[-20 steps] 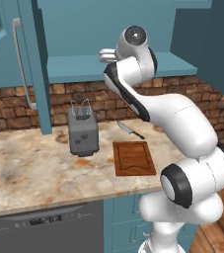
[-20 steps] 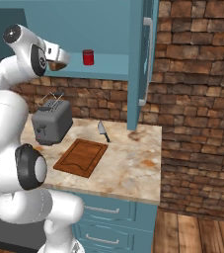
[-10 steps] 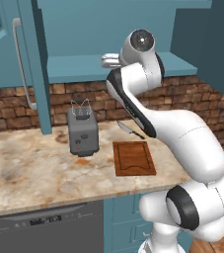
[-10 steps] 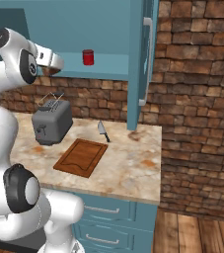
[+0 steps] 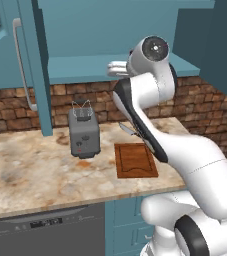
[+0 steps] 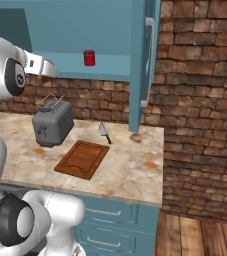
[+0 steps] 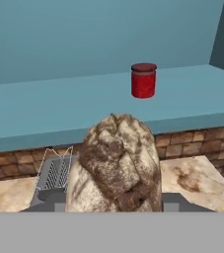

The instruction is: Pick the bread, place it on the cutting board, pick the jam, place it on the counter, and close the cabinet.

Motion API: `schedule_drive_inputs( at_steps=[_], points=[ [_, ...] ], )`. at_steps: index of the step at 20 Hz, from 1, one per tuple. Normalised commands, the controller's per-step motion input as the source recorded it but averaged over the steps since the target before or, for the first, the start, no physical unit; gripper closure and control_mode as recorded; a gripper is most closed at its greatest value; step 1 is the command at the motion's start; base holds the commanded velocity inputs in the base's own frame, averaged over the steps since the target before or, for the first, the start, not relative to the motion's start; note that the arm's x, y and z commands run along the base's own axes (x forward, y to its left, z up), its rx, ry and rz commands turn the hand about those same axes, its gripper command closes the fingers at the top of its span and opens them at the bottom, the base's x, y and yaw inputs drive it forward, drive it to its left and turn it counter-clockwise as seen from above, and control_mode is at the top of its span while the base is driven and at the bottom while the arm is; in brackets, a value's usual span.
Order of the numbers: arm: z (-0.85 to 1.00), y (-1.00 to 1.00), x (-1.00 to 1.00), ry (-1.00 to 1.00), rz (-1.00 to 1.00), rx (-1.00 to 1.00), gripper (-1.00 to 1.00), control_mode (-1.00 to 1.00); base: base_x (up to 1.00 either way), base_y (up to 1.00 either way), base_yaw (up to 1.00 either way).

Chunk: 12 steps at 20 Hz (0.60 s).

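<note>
Fingers pinched the bread (image 7: 116, 165), held up at the front edge of the cabinet's (image 5: 135, 30) smooth teal shelf; the coming move turned on the cutting board (image 5: 135, 160) lying well below, flat on the marbled stone counter (image 5: 30, 175) beside the grey metal toaster (image 5: 84, 134). That grooved, reddish-brown wooden board ran lengthwise away from the counter edge. The loaf chunk looked rounded, crusty and speckled. The jam (image 7: 143, 80), a smooth red cylinder, stood further back on the shelf.

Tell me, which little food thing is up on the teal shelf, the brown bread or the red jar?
The small red jam jar stands on the teal cabinet shelf. The brown speckled bread hangs in the gripper, off the shelf.
</note>
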Motion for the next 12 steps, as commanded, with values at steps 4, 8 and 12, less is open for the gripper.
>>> schedule_drive_inputs(
  at_steps=[4,8,12],
  points=[
    [-0.09,-0.05,-0.49,0.0,0.01,0.0,1.0,-1.0,0.0,0.0,0.0],
    [-0.11,-0.16,-0.43,0.0,0.03,0.0,1.0,-1.0,0.0,0.0,0.0],
    [-0.04,-0.17,-0.21,0.0,0.02,0.0,1.0,-1.0,0.0,0.0,0.0]
  ],
)
